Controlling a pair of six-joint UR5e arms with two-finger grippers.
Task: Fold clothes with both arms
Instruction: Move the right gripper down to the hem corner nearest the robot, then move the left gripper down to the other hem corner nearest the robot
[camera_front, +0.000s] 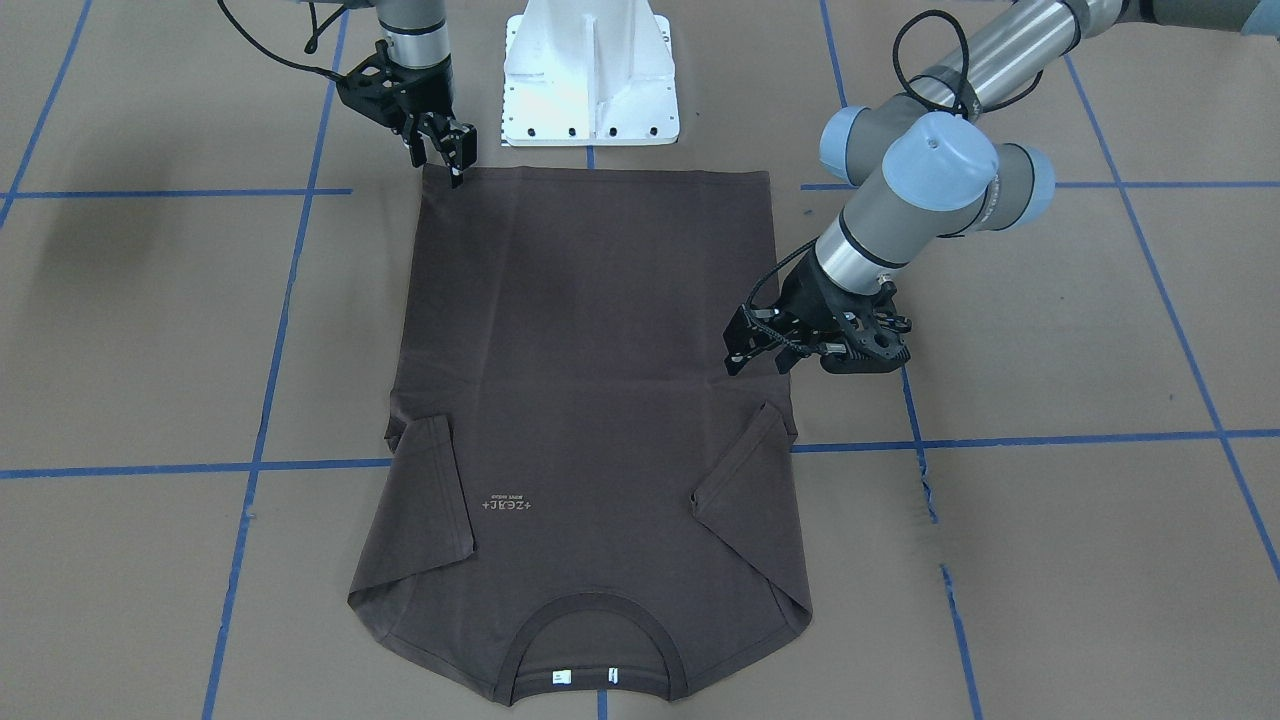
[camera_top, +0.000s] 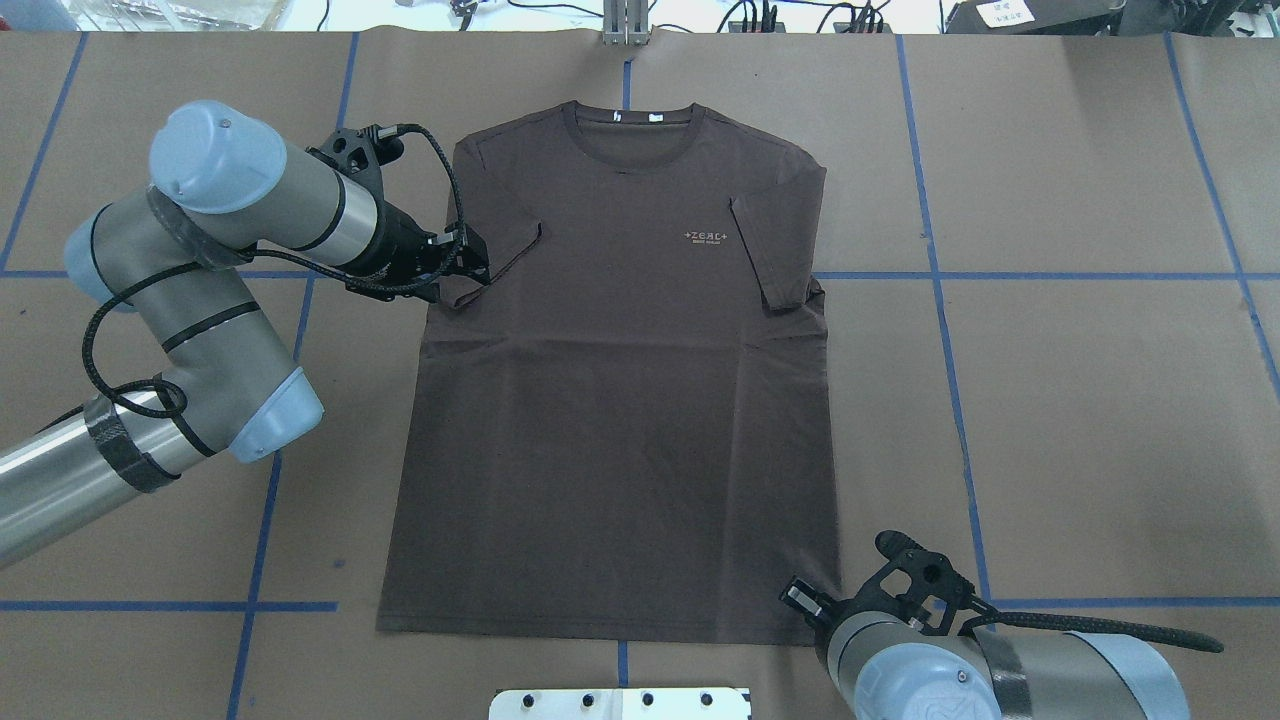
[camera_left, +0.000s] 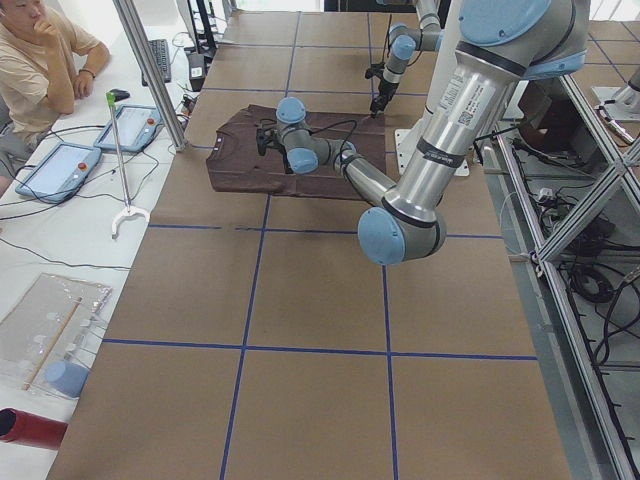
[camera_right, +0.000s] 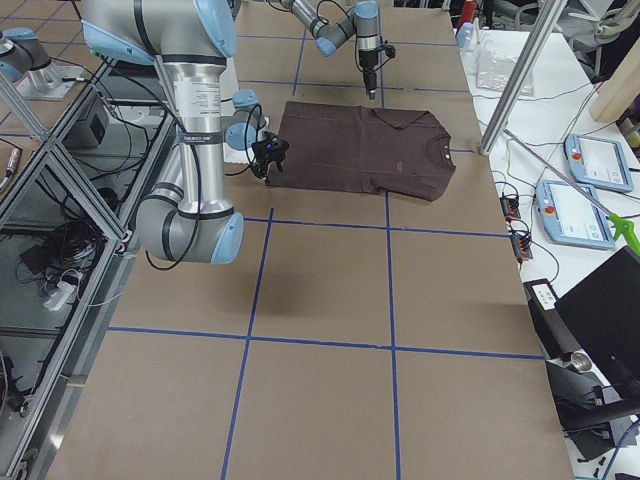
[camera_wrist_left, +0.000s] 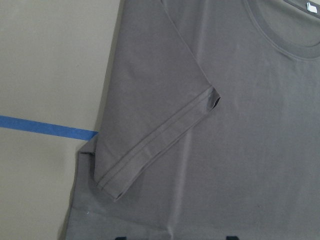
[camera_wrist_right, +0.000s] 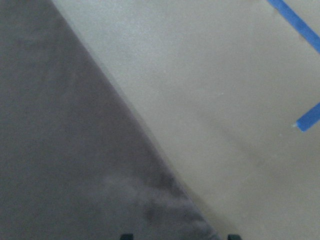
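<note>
Collar (camera_front: 590, 612) of the dark brown T-shirt (camera_front: 590, 330) lies nearest, toward the operator-side edge of the surface (camera_front: 1050, 330); the hem faces the robot-side edge. Garment lies flat, face up, mid-surface, both sleeves turned in onto the body. Left claw (camera_front: 758, 352), fingers apart, hovers at the shirt's side edge just below the folded left sleeve (camera_front: 750, 480). Right claw (camera_front: 440, 160), fingers apart, is poised at a hem corner. Judgement: each is placed to pinch an edge for a fold; nothing gripped yet.

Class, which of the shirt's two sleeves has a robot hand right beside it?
The sleeve on the robot's left: the left hand is by its cuff. The other sleeve has none near; the right hand is at the hem.
</note>
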